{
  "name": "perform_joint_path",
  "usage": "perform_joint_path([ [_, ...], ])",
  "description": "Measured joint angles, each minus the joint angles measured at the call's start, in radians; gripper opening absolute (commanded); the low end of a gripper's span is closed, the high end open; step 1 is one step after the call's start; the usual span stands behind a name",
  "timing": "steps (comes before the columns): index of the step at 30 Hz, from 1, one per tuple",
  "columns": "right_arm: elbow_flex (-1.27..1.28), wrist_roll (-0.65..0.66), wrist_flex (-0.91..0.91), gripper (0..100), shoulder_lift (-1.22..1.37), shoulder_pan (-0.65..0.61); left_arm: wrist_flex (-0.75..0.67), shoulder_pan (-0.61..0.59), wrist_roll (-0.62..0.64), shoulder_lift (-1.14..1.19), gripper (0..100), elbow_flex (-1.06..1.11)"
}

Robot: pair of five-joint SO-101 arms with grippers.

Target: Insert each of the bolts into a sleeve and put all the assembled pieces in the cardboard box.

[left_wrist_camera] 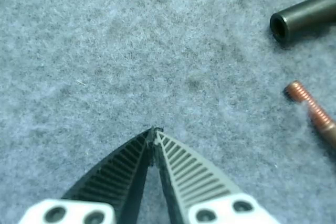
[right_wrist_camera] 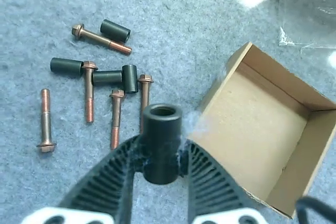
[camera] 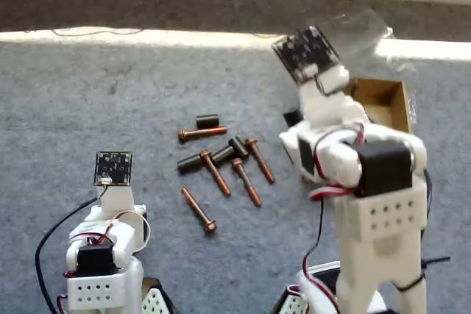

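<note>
Several copper bolts [camera: 215,173] and black sleeves [camera: 190,162] lie scattered mid-table; the right wrist view shows the same bolts [right_wrist_camera: 89,90] and sleeves [right_wrist_camera: 66,66]. My right gripper [right_wrist_camera: 161,153] is shut on one upright black sleeve [right_wrist_camera: 161,129], held above the carpet between the pile and the open cardboard box [right_wrist_camera: 262,129]. In the high view that sleeve [camera: 292,117] peeks out beside the raised right arm, left of the box [camera: 386,101]. My left gripper [left_wrist_camera: 155,132] is shut and empty, low over the carpet, with a sleeve [left_wrist_camera: 302,17] and a bolt tip [left_wrist_camera: 312,111] off to one side.
A clear plastic bag [camera: 360,31] lies behind the box, also seen as the bag [right_wrist_camera: 310,9] in the right wrist view. The left arm [camera: 110,240] sits folded at the near left. Grey carpet [camera: 110,108] covers the table, with bare room on the left.
</note>
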Motion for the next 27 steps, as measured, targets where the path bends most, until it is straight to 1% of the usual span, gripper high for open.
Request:
perform_joint_path([
  [2, 0.123, 0.000, -0.057, 0.4, -0.094, 0.002, 0.000, 0.000, -0.012, 0.000, 1, 0.000],
  [3, 0.187, 0.000, -0.087, 0.4, -0.141, 0.002, -0.005, 0.000, -0.041, 0.000, 1, 0.000],
  [5, 0.321, 0.000, -0.158, 0.4, -0.236, 0.000, -0.028, 0.000, -0.130, 0.000, 1, 0.000],
  [9, 0.563, 0.000, -0.262, 0.4, -0.405, 0.003, -0.054, 0.000, -0.359, 0.000, 1, 0.000],
  [12, 0.713, 0.000, -0.307, 0.4, -0.506, 0.003, -0.058, 0.000, -0.474, 0.000, 1, 0.000],
  [15, 0.830, 0.000, -0.338, 0.4, -0.592, 0.003, -0.058, 0.000, -0.512, 0.000, 1, 0.000],
  [19, 0.959, -0.048, -0.385, 0.4, -0.700, 0.003, -0.058, 0.000, -0.534, 0.000, 1, 0.000],
  [21, 1.019, -0.064, -0.407, 0.4, -0.749, 0.003, -0.058, 0.000, -0.586, 0.000, 1, 0.000],
  [25, 1.120, -0.074, -0.427, 0.4, -0.833, 0.005, -0.058, 0.000, -0.733, 0.000, 1, 0.000],
  [27, 1.166, -0.077, -0.431, 0.4, -0.870, 0.005, -0.058, 0.000, -0.766, 0.000, 1, 0.000],
])
